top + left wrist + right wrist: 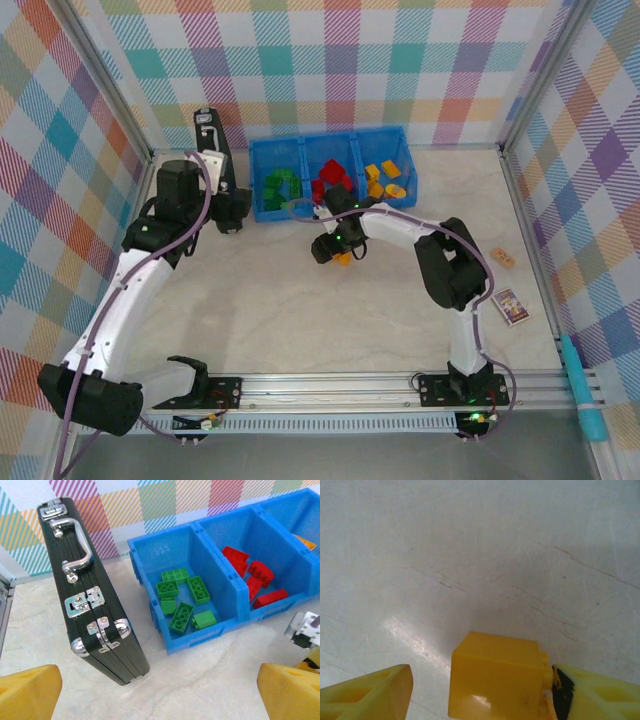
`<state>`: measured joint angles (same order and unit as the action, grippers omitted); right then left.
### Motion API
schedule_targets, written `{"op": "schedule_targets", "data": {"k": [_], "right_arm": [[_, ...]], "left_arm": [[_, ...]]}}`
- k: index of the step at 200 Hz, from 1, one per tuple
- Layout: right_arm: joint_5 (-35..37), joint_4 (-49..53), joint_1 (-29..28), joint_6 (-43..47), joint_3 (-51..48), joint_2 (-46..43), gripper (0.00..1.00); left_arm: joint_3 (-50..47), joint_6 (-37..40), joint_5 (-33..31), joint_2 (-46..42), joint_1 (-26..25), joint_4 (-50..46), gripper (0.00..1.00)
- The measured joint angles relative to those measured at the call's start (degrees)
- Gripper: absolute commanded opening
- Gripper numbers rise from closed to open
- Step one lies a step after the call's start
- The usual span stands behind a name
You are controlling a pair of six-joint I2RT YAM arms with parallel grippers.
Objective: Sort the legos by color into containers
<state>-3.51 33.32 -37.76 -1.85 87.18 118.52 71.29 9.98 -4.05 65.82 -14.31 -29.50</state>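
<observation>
A yellow lego [495,675] lies on the table between the fingers of my right gripper [482,685]. The right finger touches its studs, while the left finger stands apart from it with a gap. From above, that gripper [335,250] and the lego [343,259] are just in front of the blue tray of containers [258,180]. The tray holds green legos [280,185], red legos [333,178] and yellow legos [385,178], one colour per compartment. My left gripper [232,215] hangs open and empty left of the tray. Its view shows the green legos [182,597] and the red legos [252,572].
A black case with silver latches [213,150] stands on edge left of the tray [200,635], close to my left gripper [160,690]. A small tan block [504,258] and a card [510,305] lie at the right. Metal frame rails border the table.
</observation>
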Motion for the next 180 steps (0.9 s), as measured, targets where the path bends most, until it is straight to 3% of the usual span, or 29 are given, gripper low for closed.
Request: {"op": "schedule_targets", "data": {"k": [50, 117, 150, 180], "right_arm": [[1.99, 1.07, -0.20, 1.31, 1.25, 1.07, 0.38], [7.17, 4.96, 1.36, 3.82, 1.25, -3.43, 0.35], [8.07, 4.61, 8.94, 4.11, 3.56, -10.38, 0.35], [10.23, 1.68, 15.93, 5.29, 9.09, -10.80, 0.35]], "left_arm": [[-0.15, 0.02, -0.04, -0.26, 0.00, 0.00, 1.00], [-0.22, 0.44, -1.38, -0.44, -0.09, 0.00, 1.00], [-0.22, 1.07, -1.97, 0.07, -0.09, 0.00, 1.00], [-0.22, 1.68, -2.99, 0.85, -0.09, -0.02, 1.00]]}}
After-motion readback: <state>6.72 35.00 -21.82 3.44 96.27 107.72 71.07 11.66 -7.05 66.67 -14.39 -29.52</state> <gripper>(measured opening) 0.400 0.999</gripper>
